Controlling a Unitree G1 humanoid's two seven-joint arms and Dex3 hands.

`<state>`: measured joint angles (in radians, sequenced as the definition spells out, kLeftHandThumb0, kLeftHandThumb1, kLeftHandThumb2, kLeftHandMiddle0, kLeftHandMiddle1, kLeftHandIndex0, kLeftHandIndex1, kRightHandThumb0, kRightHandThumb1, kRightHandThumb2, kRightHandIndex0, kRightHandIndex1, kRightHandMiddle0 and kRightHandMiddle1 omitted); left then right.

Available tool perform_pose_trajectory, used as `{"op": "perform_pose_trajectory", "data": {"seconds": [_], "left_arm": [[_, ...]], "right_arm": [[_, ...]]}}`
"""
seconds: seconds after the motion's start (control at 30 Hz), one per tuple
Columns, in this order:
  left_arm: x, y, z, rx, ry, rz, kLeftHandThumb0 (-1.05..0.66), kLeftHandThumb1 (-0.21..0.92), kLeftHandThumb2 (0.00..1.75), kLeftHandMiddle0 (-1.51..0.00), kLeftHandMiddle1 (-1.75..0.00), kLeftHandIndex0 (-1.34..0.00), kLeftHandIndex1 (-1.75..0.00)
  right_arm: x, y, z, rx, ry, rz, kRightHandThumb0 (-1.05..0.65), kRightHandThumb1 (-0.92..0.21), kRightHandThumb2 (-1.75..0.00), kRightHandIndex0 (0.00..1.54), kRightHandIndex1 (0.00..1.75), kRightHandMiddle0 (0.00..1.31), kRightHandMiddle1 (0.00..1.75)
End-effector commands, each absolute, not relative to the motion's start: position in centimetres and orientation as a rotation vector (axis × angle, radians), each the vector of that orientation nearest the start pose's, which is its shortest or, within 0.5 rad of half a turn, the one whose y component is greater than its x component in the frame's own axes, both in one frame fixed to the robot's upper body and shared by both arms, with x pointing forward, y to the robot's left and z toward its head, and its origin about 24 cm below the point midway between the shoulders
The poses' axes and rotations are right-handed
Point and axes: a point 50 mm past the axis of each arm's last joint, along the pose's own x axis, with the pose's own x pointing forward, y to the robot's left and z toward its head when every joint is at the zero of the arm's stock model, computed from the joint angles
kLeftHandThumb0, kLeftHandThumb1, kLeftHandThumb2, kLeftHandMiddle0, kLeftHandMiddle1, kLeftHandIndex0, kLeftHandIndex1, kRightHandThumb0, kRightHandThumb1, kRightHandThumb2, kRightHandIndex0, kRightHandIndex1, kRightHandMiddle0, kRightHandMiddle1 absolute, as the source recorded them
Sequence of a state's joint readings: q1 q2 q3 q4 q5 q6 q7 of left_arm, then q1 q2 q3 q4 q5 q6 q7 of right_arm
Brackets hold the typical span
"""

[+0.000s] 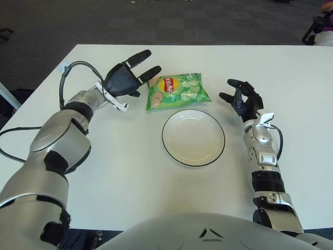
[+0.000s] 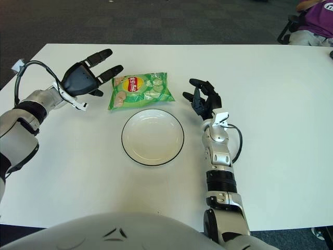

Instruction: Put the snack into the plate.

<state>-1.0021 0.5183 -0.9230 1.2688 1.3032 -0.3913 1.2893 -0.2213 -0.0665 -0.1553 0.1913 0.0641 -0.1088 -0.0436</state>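
Left hand (image 1: 123,80): fingers (image 1: 139,56) spread wide, empty, tips just beside Lay's chip bag (image 1: 177,90), poised for grasp. Bag flat on tabletop (image 1: 130,172), just beyond white plate (image 1: 193,137) far rim. Right hand (image 1: 243,99): idle, open, right of plate.

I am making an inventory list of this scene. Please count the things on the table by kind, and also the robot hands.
Snack bag: 1
Plate: 1
Robot hands: 2 (left hand, right hand)
Total: 4
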Motion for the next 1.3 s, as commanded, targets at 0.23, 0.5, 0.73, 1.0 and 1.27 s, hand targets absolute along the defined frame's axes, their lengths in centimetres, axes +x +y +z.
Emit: {"op": "perform_pose_trajectory", "data": {"seconds": [0.23,0.5,0.73,1.0,1.27], "left_arm": [[35.4,17.2,9.2,1.774,-1.229,-0.217,-0.69,0.91,0.0,-0.36,-0.01,-0.48,-0.06],[35.4,16.6,8.8,1.758,-1.219,-0.24,-0.7,0.92,0.0,-0.37,-0.01,-0.49,-0.06],[35.3,15.7,8.1,1.748,-1.196,-0.274,-0.7,0.92,0.0,-0.38,-0.01,-0.49,-0.05],[35.2,15.4,7.8,1.739,-1.159,-0.323,-0.69,0.92,0.0,-0.38,-0.01,-0.49,-0.05],[35.2,15.1,7.3,1.747,-1.114,-0.381,-0.66,0.91,0.0,-0.38,0.0,-0.48,-0.03]], "right_arm": [[29.3,-19.0,7.0,0.02,-0.146,-0.155,-0.38,-0.92,-0.74,0.98,0.0,0.46,0.62],[29.3,-18.9,7.0,0.021,-0.146,-0.154,-0.38,-0.92,-0.74,0.98,0.0,0.46,0.62],[29.3,-18.8,7.1,0.021,-0.147,-0.154,-0.38,-0.92,-0.74,0.98,0.0,0.46,0.62],[29.3,-18.7,7.0,0.021,-0.147,-0.154,-0.38,-0.92,-0.74,0.98,0.0,0.46,0.62],[29.2,-18.7,7.1,0.021,-0.147,-0.154,-0.38,-0.92,-0.74,0.98,0.0,0.46,0.62]]}}
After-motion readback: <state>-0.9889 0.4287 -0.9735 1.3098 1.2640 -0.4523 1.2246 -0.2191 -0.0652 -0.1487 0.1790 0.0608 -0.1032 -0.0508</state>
